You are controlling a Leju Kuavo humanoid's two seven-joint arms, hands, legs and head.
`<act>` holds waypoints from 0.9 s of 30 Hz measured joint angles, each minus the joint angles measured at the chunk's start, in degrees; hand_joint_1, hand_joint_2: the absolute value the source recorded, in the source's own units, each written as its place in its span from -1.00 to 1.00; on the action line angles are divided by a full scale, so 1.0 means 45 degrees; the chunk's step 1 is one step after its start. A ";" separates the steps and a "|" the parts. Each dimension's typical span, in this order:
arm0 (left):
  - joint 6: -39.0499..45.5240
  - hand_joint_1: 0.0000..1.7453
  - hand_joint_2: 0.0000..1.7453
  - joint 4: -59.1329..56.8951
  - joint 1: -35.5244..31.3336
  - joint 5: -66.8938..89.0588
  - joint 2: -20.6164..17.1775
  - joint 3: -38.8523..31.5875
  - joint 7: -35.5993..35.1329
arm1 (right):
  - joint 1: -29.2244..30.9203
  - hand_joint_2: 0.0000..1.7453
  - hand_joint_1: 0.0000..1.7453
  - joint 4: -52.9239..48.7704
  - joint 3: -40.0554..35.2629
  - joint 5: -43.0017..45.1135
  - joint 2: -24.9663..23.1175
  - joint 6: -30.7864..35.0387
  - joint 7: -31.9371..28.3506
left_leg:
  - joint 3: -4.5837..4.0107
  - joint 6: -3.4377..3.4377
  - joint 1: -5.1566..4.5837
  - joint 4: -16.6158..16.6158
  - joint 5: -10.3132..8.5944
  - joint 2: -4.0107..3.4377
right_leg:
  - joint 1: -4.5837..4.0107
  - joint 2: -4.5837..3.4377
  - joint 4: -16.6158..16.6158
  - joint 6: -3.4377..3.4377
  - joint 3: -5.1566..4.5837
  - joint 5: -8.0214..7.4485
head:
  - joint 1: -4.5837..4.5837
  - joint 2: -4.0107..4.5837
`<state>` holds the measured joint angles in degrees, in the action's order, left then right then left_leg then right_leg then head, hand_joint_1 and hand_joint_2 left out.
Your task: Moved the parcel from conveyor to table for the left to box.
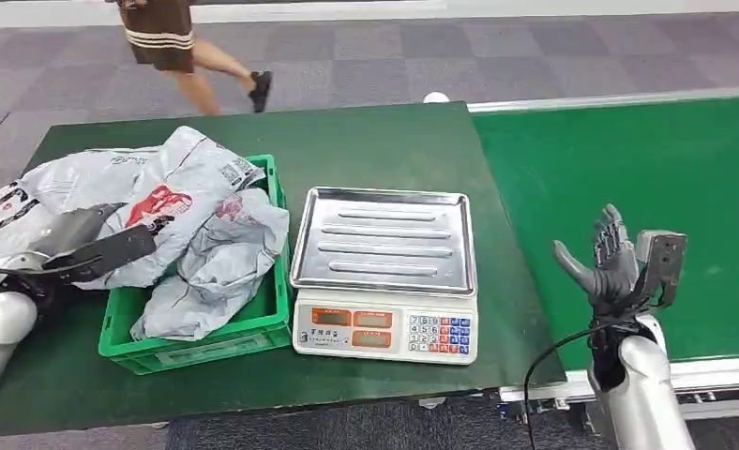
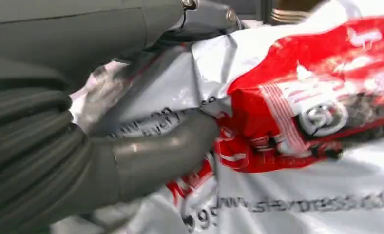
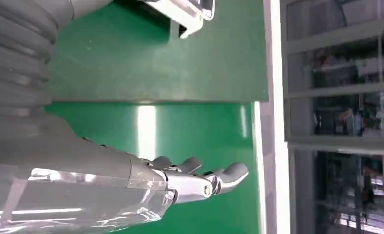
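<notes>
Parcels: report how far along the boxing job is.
Done: grey parcels already lie in the green crate beside the scale. In hand: nothing; the left hand rests open against a grey-and-red parcel on the pile over the crate. Left: putting it into the crate. The right hand is empty, fingers apart, above the bare conveyor.

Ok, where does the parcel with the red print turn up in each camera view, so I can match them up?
Head view: the parcel with the red print lies at the left, on the pile over the green crate, with the left hand on it.
Left wrist view: it fills the right side, against the hand's fingers.
Right wrist view: not in it.
Shared landmark: the red print itself.
</notes>
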<state>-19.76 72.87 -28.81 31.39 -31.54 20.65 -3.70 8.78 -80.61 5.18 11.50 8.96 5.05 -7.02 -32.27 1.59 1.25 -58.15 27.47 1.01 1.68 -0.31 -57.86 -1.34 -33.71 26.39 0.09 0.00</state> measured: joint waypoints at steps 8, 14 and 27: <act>-0.0116 -1.00 1.00 -0.0107 0.0691 -0.0005 0.0657 0.0365 0.0112 | -0.0286 1.00 -1.00 -0.0490 0.0068 0.0184 0.0214 -0.0180 0.0088 | 0.0005 0.0002 0.0003 0.0001 -0.0001 -0.0006 | -0.0004 -0.0005 -0.0001 0.0000 0.0001 -0.0004 | 0.0000 0.0000; 0.0170 -1.00 1.00 -0.0102 0.1061 -0.0064 0.1026 0.0379 0.0112 | -0.0281 1.00 -1.00 -0.0597 0.0063 0.0175 0.0355 -0.0243 0.0165 | 0.0007 0.0001 0.0004 0.0001 -0.0002 -0.0001 | -0.0004 0.0002 -0.0002 0.0000 0.0016 -0.0004 | 0.0000 0.0005; 0.2965 -1.00 1.00 0.0888 0.1634 -0.2629 0.2484 -0.0461 0.1823 | 0.0593 1.00 -1.00 -0.0388 -0.0995 -0.0121 0.0359 -0.0088 0.0068 | 0.0001 -0.0005 0.0002 -0.0001 -0.0007 0.0016 | -0.0001 0.0010 -0.0002 -0.0003 0.0020 -0.0007 | 0.0000 0.0000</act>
<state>-6.42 76.87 -21.46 19.55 -20.37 18.58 4.51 11.45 -82.36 0.70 10.95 10.58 4.66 -6.71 -32.27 1.57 1.26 -58.15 27.44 1.08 1.67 -0.26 -57.86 -1.35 -33.62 26.35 0.09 0.00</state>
